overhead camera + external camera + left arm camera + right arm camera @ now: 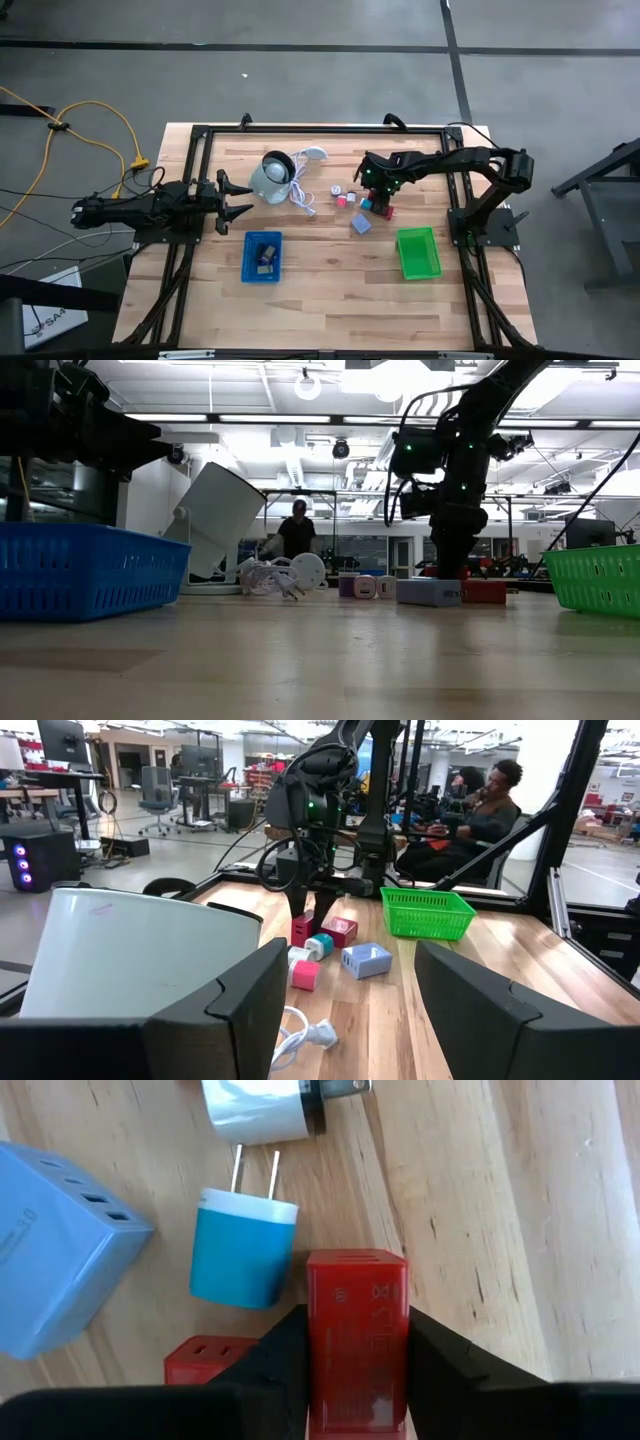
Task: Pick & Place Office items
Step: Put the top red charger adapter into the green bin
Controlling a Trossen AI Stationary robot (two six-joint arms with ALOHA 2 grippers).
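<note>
The office items lie in a cluster right of the table's middle. It holds a teal plug block (243, 1250), a pale-blue block (55, 1280) (361, 224), a white piece (265, 1105), a pink block (305, 975) and two red blocks. My right gripper (357, 1325) (374, 198) stands over the cluster and is shut on one red block (357, 1340). The other red block (210, 1360) lies beside it on the wood. A dark piece (266, 250) lies in the blue tray (248, 268). My left gripper (238, 197) waits open at the table's left edge. My right gripper pinches the red block between its two fingers (290, 1345) on two opposite side faces (320, 1330). The fingers come from above, pointing down, with the block's socket end (357, 1260) beyond the fingertips. Whether the block is clear of the table, I cannot tell.
The grey-white round object (270, 178) with its white cord (302, 195) sits just in front of my left gripper. The green tray (418, 252) lies near the right edge, the blue tray toward the near left. A person (485, 805) sits beyond the table.
</note>
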